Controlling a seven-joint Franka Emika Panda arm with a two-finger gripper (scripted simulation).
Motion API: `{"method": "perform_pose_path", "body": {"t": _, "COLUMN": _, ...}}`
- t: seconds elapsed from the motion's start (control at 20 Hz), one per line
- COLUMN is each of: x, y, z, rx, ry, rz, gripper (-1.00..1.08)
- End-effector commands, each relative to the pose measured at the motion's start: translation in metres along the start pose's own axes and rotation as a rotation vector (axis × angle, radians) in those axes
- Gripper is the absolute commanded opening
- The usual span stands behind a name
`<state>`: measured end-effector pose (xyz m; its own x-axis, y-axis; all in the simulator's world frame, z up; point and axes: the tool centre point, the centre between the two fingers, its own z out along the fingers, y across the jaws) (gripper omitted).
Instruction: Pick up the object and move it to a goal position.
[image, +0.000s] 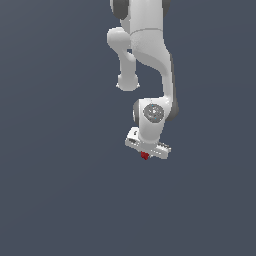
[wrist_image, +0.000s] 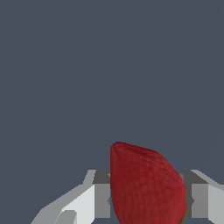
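The object (image: 145, 156) is a tiny dark red lump showing just under the white gripper (image: 145, 155) in the exterior view, near the picture's middle. In the wrist view the object (wrist_image: 146, 186) looks like a large dark red, pointed, textured lump sitting between the two grey-white fingers (wrist_image: 101, 199), which press on either side of it. The gripper (wrist_image: 146, 201) is shut on the object. The fingertips are hidden behind the hand in the exterior view. Whether the object rests on the surface or hangs above it cannot be told.
The white arm (image: 150, 60) comes down from the top of the exterior view. A plain dark grey-blue surface (image: 60, 190) fills everything around it. No other objects or marker show.
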<state>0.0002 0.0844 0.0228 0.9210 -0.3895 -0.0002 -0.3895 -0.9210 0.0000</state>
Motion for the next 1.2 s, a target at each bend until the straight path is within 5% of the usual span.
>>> {"method": "perform_pose_path", "body": {"t": 0.0, "x": 0.0, "y": 0.0, "z": 0.0, "rx": 0.0, "ry": 0.0, "rz": 0.0, "gripper": -1.0}}
{"method": "perform_pose_path", "body": {"t": 0.6, "x": -0.002, "y": 0.003, "z": -0.011, "rx": 0.0, "ry": 0.0, "rz": 0.0, "gripper": -1.0}}
{"method": "perform_pose_path", "body": {"t": 1.15, "x": -0.012, "y": 0.023, "z": -0.077, "rx": 0.001, "ry": 0.0, "rz": 0.0, "gripper": -1.0}}
